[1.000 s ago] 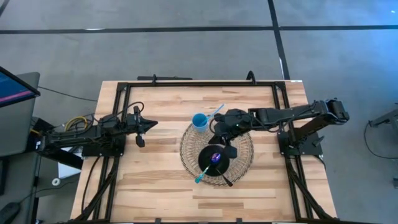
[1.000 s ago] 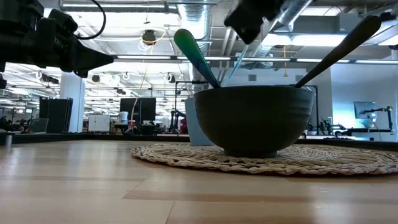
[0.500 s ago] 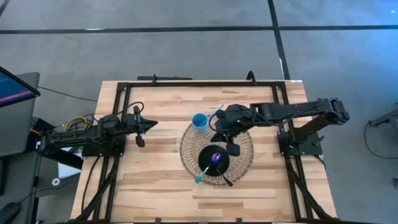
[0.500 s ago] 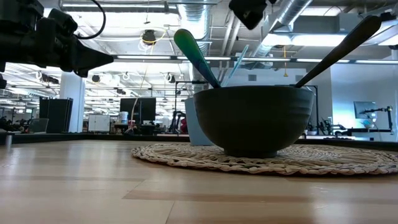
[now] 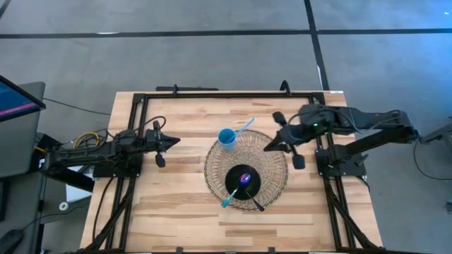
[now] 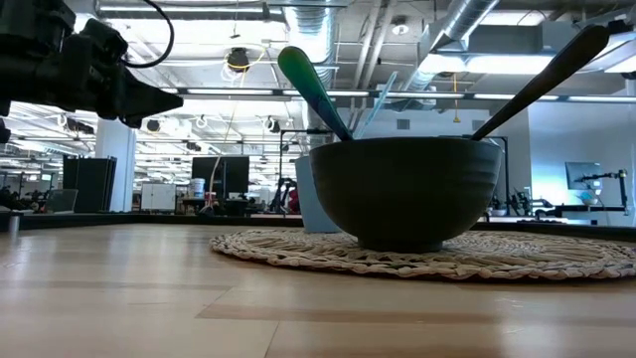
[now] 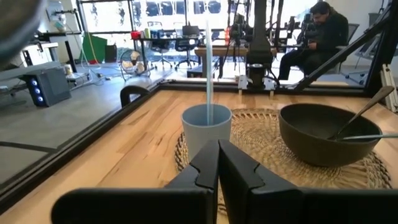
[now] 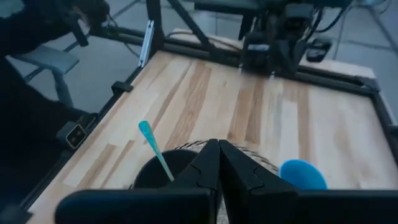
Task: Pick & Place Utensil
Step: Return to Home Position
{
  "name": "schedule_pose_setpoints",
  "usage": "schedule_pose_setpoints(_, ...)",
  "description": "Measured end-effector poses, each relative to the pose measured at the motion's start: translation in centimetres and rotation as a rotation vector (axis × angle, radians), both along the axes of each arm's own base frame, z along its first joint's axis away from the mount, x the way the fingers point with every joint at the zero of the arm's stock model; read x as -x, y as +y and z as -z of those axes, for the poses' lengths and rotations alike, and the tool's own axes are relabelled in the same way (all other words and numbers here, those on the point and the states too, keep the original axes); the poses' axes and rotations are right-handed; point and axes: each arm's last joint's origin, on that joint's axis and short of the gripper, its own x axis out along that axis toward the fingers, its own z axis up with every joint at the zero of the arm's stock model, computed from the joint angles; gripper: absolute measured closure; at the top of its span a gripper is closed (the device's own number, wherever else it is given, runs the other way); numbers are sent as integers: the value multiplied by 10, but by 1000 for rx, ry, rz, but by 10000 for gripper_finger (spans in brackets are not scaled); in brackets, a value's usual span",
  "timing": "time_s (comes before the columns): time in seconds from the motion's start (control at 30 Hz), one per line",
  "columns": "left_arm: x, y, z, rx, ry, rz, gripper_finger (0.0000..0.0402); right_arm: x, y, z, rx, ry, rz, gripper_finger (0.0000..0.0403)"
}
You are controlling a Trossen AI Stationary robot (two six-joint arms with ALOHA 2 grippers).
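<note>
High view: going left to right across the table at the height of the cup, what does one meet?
left gripper → blue cup → right gripper

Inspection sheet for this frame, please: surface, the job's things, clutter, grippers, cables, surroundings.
Surface: wooden table in a black frame, with a round woven mat at its middle.
Job's things: blue cup upright at the mat's edge, with a blue straw standing in it. A dark bowl on the mat holds a teal utensil and a dark utensil.
Clutter: nothing seen.
Grippers: left gripper shut, empty, over the table's left side. Right gripper shut, empty, above the mat's right edge.
Cables: yellow cables bundled at the left arm's base.
Surroundings: monitor left of the table; a seated person beyond it.
</note>
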Motion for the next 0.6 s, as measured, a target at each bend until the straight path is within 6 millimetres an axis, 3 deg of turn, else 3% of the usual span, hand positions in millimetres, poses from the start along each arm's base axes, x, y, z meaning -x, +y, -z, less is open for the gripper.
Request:
schedule_pose_setpoints(0.3,-5,1,6,11,68,0,392,41,-22,29,-78,-113,149,401)
schedule_pose_setpoints(0.47,-8,1,9,17,108,0,392,54,-28,45,-127,-173,211,401)
schedule_pose_setpoints(0.6,-10,2,12,23,143,0,392,59,-31,45,-125,-231,233,401)
